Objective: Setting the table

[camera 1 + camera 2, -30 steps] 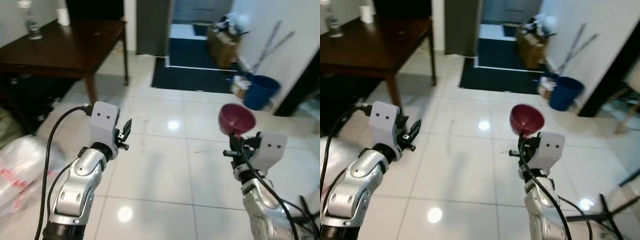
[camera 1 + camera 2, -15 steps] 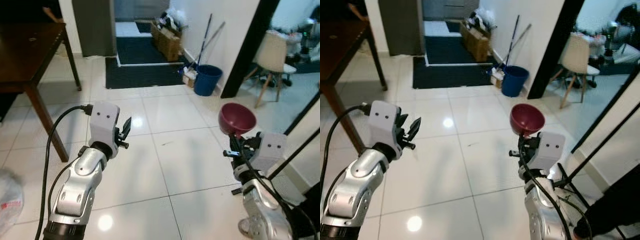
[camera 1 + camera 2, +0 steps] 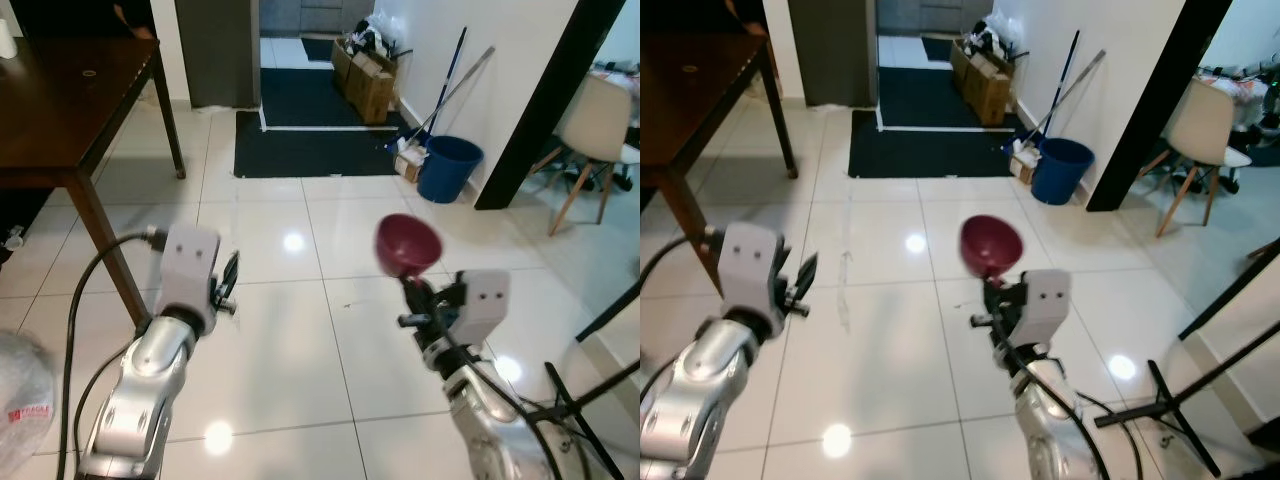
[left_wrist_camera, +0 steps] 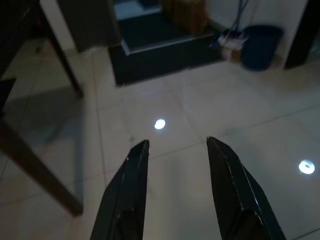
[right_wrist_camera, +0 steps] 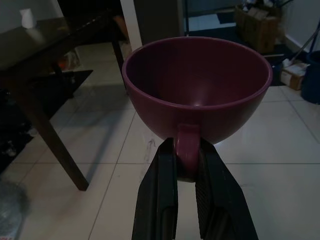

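Note:
A maroon cup (image 3: 407, 243) rides upright in the air in front of me, and my right gripper (image 3: 414, 294) is shut on its handle (image 5: 186, 156). The cup looks empty inside in the right wrist view (image 5: 197, 82). My left gripper (image 3: 229, 280) is held up over the tiled floor, open, with nothing between its fingers (image 4: 131, 190). A dark wooden table (image 3: 70, 90) stands at the far left, with a small white object (image 3: 6, 40) at its back corner.
A black doormat (image 3: 315, 150) lies before a doorway ahead. A blue bucket (image 3: 448, 167), mop handles and cardboard boxes (image 3: 368, 75) sit by the right wall. A white chair (image 3: 595, 140) and black stand legs (image 3: 575, 400) are on the right. A plastic bag (image 3: 20, 400) lies at lower left.
The camera has kept turning, so the whole scene has shifted and the table shows again at the left. Both arms sit further left in the picture. The cup stays held.

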You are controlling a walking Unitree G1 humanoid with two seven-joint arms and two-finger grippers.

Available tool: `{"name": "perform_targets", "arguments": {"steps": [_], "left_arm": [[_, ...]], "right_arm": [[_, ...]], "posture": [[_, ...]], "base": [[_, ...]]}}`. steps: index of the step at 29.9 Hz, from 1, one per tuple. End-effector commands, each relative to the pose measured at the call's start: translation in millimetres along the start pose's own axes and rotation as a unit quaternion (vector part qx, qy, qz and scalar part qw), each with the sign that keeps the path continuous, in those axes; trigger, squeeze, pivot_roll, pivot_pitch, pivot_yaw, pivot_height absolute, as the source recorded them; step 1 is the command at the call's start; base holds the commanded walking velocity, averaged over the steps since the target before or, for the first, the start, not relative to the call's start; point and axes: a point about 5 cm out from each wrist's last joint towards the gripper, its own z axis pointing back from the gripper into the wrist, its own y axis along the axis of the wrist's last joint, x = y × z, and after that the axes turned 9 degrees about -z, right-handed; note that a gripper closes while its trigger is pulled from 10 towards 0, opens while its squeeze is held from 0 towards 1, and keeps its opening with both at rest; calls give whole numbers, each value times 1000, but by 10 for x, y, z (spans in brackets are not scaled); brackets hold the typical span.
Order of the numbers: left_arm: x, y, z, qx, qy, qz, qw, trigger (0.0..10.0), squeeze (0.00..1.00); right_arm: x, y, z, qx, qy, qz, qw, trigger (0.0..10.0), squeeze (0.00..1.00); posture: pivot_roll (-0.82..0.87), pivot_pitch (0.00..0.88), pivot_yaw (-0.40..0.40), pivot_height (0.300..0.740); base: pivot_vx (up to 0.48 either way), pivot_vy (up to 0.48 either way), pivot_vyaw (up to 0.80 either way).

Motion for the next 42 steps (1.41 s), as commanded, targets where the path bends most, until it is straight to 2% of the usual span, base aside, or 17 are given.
{"name": "perform_targets", "arguments": {"steps": [1,3,4,5,6,9,12,20,33,42], "left_arm": [[45,-129,74,-16,8,-4,1000,10000,0],[52,-158,86,-20,9,-3,1000,10000,0],[88,-302,137,-41,15,1,999,10000,0],[88,-302,137,-41,15,1,999,10000,0],[119,-457,181,-64,23,8,998,10000,0],[126,-535,197,-76,31,13,997,10000,0],[96,-665,183,-90,65,23,994,10000,0],[98,-597,77,-67,77,20,995,10000,0],[126,-429,-38,-27,69,23,997,10000,0],[125,-404,-58,-21,69,23,997,10000,0]], "right_arm": [[33,-98,50,-17,-2,-3,1000,10000,0],[33,-107,54,-18,-2,-3,1000,10000,0],[23,-128,67,-21,2,6,1000,10000,0],[23,-128,67,-21,2,6,1000,10000,0],[19,-132,78,-21,4,14,1000,10000,0],[21,-125,85,-19,5,21,1000,10000,0],[35,-121,137,-23,18,37,999,10000,0],[11,-125,172,-34,50,34,998,10000,0],[187,-89,234,-20,1,43,999,10000,0],[183,-90,233,-19,1,40,999,10000,0]], "posture": [[87,114,21,740],[87,114,21,740],[87,114,21,740],[87,114,21,740],[83,111,19,740],[83,111,19,740],[73,109,18,740],[51,105,16,740],[37,114,36,740],[39,115,39,740]], "base": [[480,0,0],[480,0,0],[480,0,0],[480,0,0],[480,0,0],[480,0,0],[480,0,0],[480,0,0],[480,0,0],[480,0,0]]}}
